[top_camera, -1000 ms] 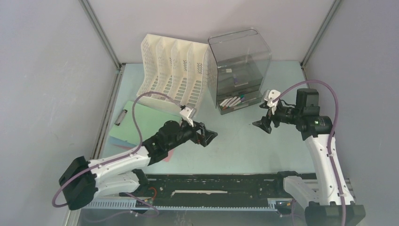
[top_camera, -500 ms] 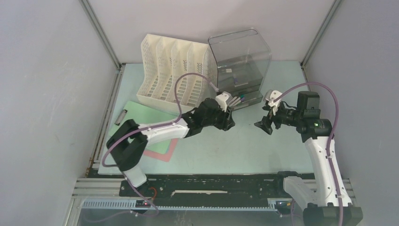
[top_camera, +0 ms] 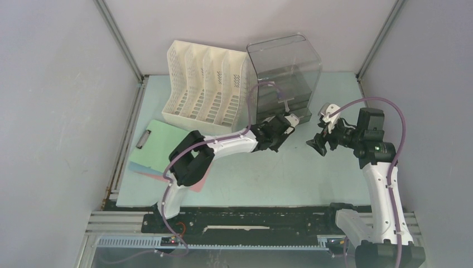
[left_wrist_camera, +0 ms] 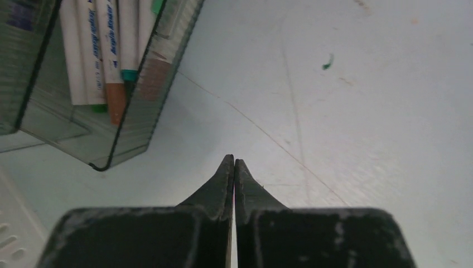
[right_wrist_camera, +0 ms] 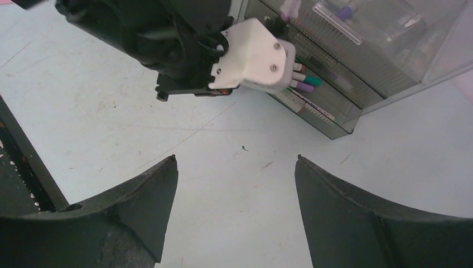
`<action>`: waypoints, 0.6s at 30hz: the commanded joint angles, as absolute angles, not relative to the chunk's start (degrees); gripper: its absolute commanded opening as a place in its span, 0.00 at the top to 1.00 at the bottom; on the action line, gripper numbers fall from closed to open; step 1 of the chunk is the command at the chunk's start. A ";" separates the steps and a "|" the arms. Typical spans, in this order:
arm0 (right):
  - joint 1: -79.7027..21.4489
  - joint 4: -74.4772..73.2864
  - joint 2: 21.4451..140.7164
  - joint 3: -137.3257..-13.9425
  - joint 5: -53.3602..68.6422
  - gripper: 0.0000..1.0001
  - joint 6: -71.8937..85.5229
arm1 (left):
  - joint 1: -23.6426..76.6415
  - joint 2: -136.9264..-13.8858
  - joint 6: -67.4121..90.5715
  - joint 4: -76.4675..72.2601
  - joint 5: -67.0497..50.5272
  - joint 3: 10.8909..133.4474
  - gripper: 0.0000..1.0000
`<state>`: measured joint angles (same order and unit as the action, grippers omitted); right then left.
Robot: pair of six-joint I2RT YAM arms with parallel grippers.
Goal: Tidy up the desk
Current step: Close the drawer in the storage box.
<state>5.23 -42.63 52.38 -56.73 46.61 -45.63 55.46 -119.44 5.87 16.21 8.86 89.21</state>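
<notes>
Desk surface (top_camera: 279, 173), pale mint, fills the walled cell beneath both arms. Left claw (left_wrist_camera: 233, 162), pressed shut with nothing between its tips, hovers just beside the front corner of the open bottom drawer (left_wrist_camera: 61, 131), which holds markers (left_wrist_camera: 106, 50). Right claw (right_wrist_camera: 235, 162) stands wide and empty, facing the left one. File rack (top_camera: 203, 84) and clipboard (top_camera: 164, 139) lie farther left.

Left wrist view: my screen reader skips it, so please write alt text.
The left gripper, shut with nothing in it, points down at the pale green desk. At upper left, the corner of a clear drawer holds white markers.
</notes>
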 commanded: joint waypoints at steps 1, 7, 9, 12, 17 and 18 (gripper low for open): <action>5.71 -41.12 52.17 -56.74 47.27 0.17 -44.47 | 55.92 -122.48 -2.89 20.39 20.87 95.37 0.96; 6.13 -41.17 52.01 -56.77 47.78 0.17 -44.53 | 56.01 -127.71 -8.61 20.18 30.90 100.47 0.69; 6.28 -41.31 51.97 -56.78 48.07 0.17 -44.56 | 55.99 -128.95 -10.50 19.36 34.52 101.41 0.58; 6.39 -41.33 51.93 -56.73 48.37 0.17 -44.65 | 55.83 -129.59 -12.20 17.64 37.01 102.17 0.39; 6.57 -41.33 51.83 -56.74 48.64 0.18 -44.74 | 55.48 -130.28 -13.60 16.01 36.06 104.28 0.29; 6.65 -41.37 51.83 -56.77 48.76 0.18 -44.74 | 55.39 -130.52 -13.68 16.00 35.90 104.97 0.29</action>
